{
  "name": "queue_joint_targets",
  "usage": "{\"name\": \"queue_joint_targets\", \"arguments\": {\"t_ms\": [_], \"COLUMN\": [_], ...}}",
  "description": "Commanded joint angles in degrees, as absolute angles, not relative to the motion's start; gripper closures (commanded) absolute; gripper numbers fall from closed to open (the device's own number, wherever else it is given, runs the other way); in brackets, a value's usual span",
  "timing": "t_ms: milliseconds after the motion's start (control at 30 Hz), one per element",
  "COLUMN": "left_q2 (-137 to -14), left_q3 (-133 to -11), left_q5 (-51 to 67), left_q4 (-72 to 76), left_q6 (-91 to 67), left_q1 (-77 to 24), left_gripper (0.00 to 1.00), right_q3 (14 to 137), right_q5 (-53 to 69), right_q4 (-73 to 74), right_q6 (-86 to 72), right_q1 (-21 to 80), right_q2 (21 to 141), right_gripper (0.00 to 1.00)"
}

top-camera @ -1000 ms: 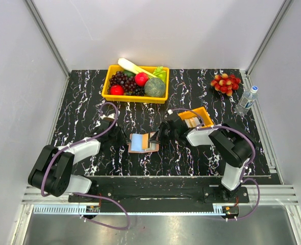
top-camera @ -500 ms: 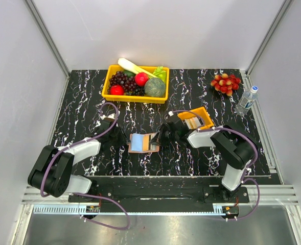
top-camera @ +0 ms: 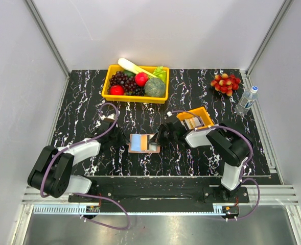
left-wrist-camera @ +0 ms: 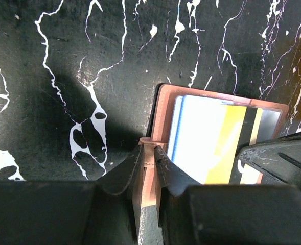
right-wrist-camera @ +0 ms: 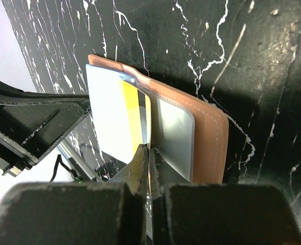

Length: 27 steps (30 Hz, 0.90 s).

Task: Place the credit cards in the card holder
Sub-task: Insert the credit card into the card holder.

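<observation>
Left gripper [left-wrist-camera: 149, 153] pinches the left edge of the open tan-pink leather card holder [right-wrist-camera: 211, 135], while right gripper [right-wrist-camera: 149, 153], on the holder's right, clamps a white-and-yellow plastic card [right-wrist-camera: 112, 117] lying lengthwise leftward across its pale slots [right-wrist-camera: 173, 132].

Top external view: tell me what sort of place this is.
Probably a robot test cell: white panel walls on aluminium framing, left arm and right arm bolted to a rail, and a staged yellow fruit bin.

The card holder [top-camera: 142, 143] lies on the table [top-camera: 201, 92], before the bin [top-camera: 135, 98].
</observation>
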<state>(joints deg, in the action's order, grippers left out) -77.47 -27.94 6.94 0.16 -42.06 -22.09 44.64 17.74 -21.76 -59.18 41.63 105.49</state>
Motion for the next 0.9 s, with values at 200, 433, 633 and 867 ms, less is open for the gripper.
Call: {"name": "queue_joint_targets", "arguments": {"t_ms": [200,433,633,867], "left_q2": [-78.4,-78.0,-77.6,-78.0], "left_q3": [-25.5,-25.3,-24.5,-24.6], "left_q5": [9.6,9.5,9.4,8.6], "left_q4": [-1.1,-1.1,-0.5,-1.1], "left_q6": [-42.4,-42.7,-43.1,-43.1], "left_q1": [-23.4,-23.5,-23.5,-23.5], "left_gripper": [0.86,0.9,0.93,1.0], "right_q3": [47.1,48.7,51.0,49.3], "right_q5": [16.6,17.4,19.0,11.9], "right_q4": [-20.0,-18.0,-16.1,-11.3], "right_q6": [-58.5,-57.9,-57.7,-55.2], "right_q1": [42.9,45.6,45.8,45.7], "right_q2": [109.0,109.7,111.3,105.0], "right_gripper": [1.0,1.0,0.92,0.71]}}
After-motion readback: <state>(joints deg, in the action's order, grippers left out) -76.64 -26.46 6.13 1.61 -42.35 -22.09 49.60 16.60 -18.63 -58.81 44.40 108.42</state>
